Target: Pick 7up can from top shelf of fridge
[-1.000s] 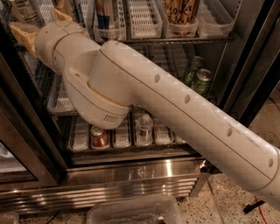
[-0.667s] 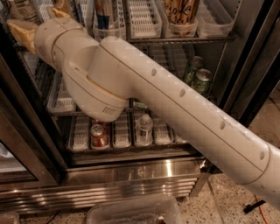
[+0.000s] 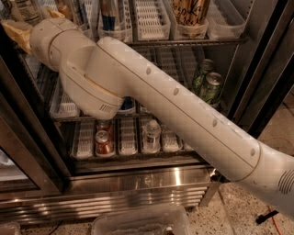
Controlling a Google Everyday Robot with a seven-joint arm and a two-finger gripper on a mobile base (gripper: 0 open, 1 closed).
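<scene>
Where the big white arm (image 3: 183, 114) ends, far up on the left, the gripper (image 3: 31, 20) is at the top shelf (image 3: 183, 42) of the fridge (image 3: 138, 183). Its two tan fingers (image 3: 16, 32) are spread wide and, as far as I can see, hold nothing. A pale can (image 3: 26, 10) stands between the fingers, at the very top edge of the view, and I cannot tell if they touch it. To the right of the fingers stand a blue can (image 3: 110, 13), then a white tray (image 3: 149, 20), then a gold and black can (image 3: 188, 13). Lower down and far right of the fingers sit two green cans (image 3: 206, 85). I think the pale can is light and its thin metal side is smooth, maybe cold and wet, so it may slip. A hard squeeze could dent it. The best place to hold it looks like the middle of its round side, one finger on each side, not the top.
</scene>
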